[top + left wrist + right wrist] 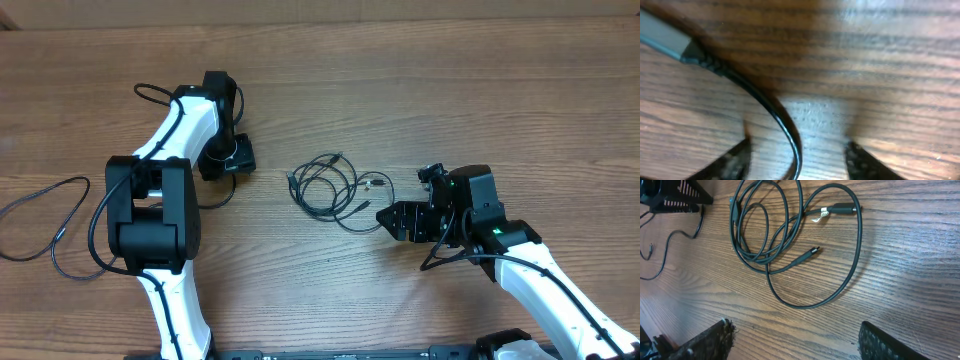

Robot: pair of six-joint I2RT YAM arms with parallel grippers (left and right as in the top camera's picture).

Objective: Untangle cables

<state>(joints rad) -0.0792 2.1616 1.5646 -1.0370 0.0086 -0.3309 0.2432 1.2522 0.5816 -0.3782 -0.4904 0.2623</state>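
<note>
– Claw on left (798, 161), state?
– Parted, straddling thin black flexible cord (776, 109) with grey plug end (660, 32). Low over brown wood-grain table (900, 60), presumably to pinch and drag that strand clear. Not yet clamped.
– Claw on right (800, 341)?
– Wide, empty, hovering short of tangled black cord loops (765, 240). Probably kept there to pin the knot during the pull. Tangle ahead of fingertips, apart, mid-table.

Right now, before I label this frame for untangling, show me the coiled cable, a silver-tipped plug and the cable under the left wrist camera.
coiled cable (802, 307): right wrist view, bottom of its big loop.
silver-tipped plug (809, 253): right wrist view, its dark body.
cable under left wrist (776, 109): left wrist view, its curved middle.
</note>
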